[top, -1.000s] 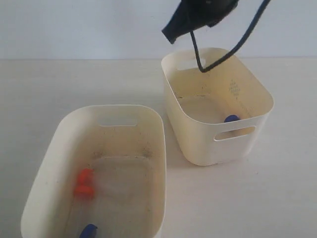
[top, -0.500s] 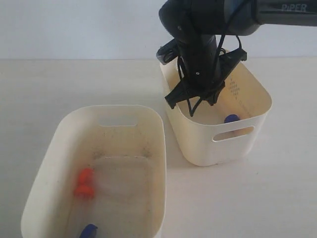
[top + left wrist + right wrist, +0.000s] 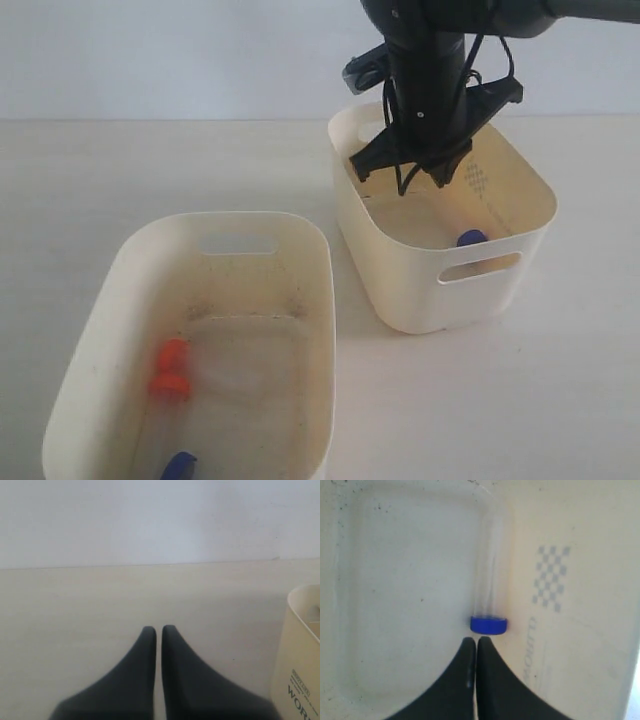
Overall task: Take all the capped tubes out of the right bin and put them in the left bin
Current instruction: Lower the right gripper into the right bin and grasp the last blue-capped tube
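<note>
The left end effector (image 3: 159, 630) sits at lower centre of the left wrist view, its two dark fingers pressed together and holding nothing. It is parked above the desk (image 3: 150, 160), away from the work.

In the exterior view, the wide, shallow cream plastic bin (image 3: 240, 216) fills the lower left. Orange-capped clear tubes (image 3: 170, 372) lie on its speckled floor, and a dark blue cap (image 3: 179, 464) shows at the bottom edge.

The taller, deep cream plastic bin (image 3: 420, 290) stands at upper right, near the first but apart from it. One blue-capped clear tube (image 3: 470, 238) lies on its floor against the patterned wall.

The right end effector (image 3: 476, 641) hangs over this bin, empty, with its fingers narrowed to touching and the tips just short of the blue cap. This is judged to be an approach, and the fingers must open before any grasp.

The desk is pale, matte and level. A plain white wall (image 3: 150, 50) backs it.
</note>
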Controlling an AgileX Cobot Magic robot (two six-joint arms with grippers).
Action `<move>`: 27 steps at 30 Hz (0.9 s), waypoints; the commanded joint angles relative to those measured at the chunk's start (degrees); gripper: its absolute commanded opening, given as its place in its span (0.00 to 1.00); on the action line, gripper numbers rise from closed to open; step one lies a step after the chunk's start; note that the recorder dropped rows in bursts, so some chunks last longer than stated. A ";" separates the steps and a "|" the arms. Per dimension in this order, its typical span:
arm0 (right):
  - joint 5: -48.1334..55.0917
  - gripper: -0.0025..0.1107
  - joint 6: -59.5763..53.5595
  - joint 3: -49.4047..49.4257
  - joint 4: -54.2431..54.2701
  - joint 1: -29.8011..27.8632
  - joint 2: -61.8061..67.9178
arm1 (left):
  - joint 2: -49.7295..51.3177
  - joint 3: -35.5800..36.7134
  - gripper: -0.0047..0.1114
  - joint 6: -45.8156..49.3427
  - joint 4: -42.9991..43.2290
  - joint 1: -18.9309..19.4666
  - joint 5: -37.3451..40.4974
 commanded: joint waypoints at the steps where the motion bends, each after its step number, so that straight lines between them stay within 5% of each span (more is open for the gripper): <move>1: 0.30 0.02 -0.66 -1.09 -0.12 -0.56 -0.04 | -0.19 -0.16 0.08 -0.48 0.10 0.04 -0.29; 27: -1.34 0.02 -0.04 -1.09 5.21 -1.67 4.58 | -0.19 -0.16 0.08 -0.48 0.10 0.04 -0.29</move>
